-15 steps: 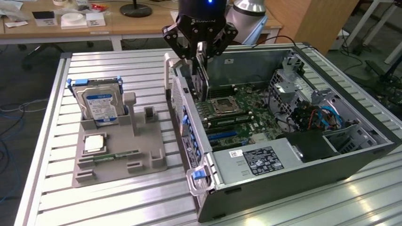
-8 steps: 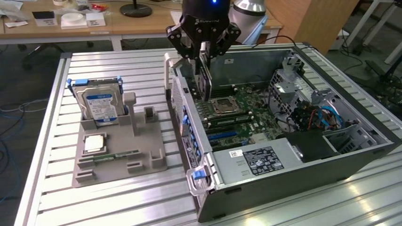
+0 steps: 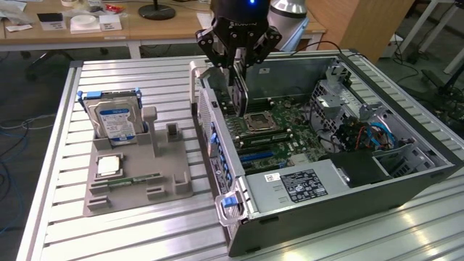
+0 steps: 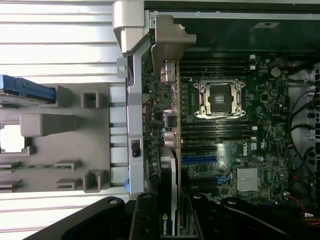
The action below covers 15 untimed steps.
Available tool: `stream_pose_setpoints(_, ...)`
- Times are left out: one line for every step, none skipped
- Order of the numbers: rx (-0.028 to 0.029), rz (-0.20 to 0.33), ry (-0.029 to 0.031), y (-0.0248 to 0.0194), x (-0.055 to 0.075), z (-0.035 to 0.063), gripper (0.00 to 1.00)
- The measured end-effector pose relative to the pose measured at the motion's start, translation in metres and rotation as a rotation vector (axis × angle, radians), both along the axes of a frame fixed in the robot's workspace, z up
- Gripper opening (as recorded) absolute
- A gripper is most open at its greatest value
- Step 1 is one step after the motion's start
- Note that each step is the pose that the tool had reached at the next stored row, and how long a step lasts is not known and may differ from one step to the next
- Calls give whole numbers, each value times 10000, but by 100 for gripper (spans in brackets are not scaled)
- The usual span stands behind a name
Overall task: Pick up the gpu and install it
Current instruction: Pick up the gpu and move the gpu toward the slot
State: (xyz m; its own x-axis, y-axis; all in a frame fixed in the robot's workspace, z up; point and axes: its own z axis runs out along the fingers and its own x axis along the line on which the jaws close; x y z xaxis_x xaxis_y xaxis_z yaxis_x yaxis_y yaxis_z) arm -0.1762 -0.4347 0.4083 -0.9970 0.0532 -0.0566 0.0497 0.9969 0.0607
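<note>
GPU (image 3: 242, 95) stands on edge, upright, inside the open computer case (image 3: 340, 212), over the motherboard (image 3: 294, 128), just beside the CPU socket (image 3: 259, 123) and near the case's rear wall. Gripper (image 3: 239, 64) clamps the card's upper edge. Hard drive (image 3: 116, 122) stands outside the case.

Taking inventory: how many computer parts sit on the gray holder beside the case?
3: a hard drive upright at the far end, a CPU lying flat in front of it, and a RAM stick on edge nearer the camera. None looks hidden.
</note>
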Motion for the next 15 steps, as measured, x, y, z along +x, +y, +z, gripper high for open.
stream_pose_setpoints(0, 0, 0, 0, 8, 0, 27)
stream_pose_setpoints(0, 0, 0, 0, 16, 0, 27)
stream_pose_setpoints(1, 0, 0, 0, 24, 0, 27)
stream_pose_setpoints(0, 0, 0, 0, 32, 0, 27)
stream_pose_setpoints(0, -1, 0, 0, 40, 0, 27)
stream_pose_setpoints(0, -1, 0, 0, 47, 0, 27)
stream_pose_setpoints(0, -1, 0, 0, 55, 0, 27)
stream_pose_setpoints(0, 0, 0, 0, 62, 0, 27)
stream_pose_setpoints(0, -1, 0, 0, 69, 0, 27)
stream_pose_setpoints(0, -1, 0, 0, 76, 0, 27)
stream_pose_setpoints(0, 0, 1, 0, 83, 0, 27)
stream_pose_setpoints(0, -1, 1, 0, 90, 0, 27)
stream_pose_setpoints(0, 0, 0, 0, 98, 0, 27)
stream_pose_setpoints(0, -1, 1, 0, 104, 0, 27)
stream_pose_setpoints(-1, -1, 1, 0, 111, 0, 27)
